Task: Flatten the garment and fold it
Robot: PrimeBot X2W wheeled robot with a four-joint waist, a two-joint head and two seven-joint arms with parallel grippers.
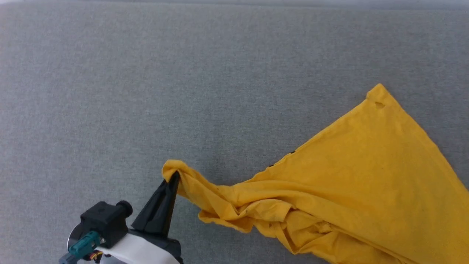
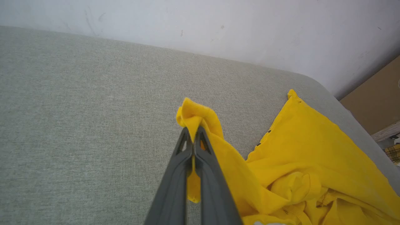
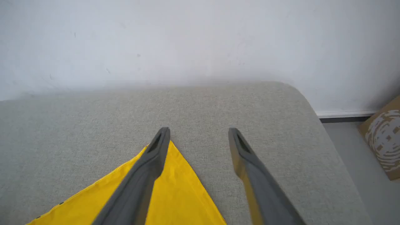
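Observation:
The bright-yellow garment (image 1: 359, 176) lies partly spread on the grey padded surface at the right, its far corner pointing up and its near part bunched in folds. My left gripper (image 1: 175, 176) is shut on a pulled-out corner of the cloth at lower left. In the left wrist view the garment (image 2: 312, 156) trails right from my left gripper (image 2: 193, 131), with cloth pinched between the fingers. My right gripper (image 3: 198, 132) is open above a flat corner of the garment (image 3: 178, 187), its left finger (image 3: 147, 168) over the cloth. The printed face is hidden.
The grey padded surface (image 1: 146, 91) stretches wide to the left and back. A white wall (image 3: 187, 40) stands behind it. The surface's rounded right edge (image 3: 322, 140) drops to the floor, where a brown cardboard box (image 3: 382, 137) stands.

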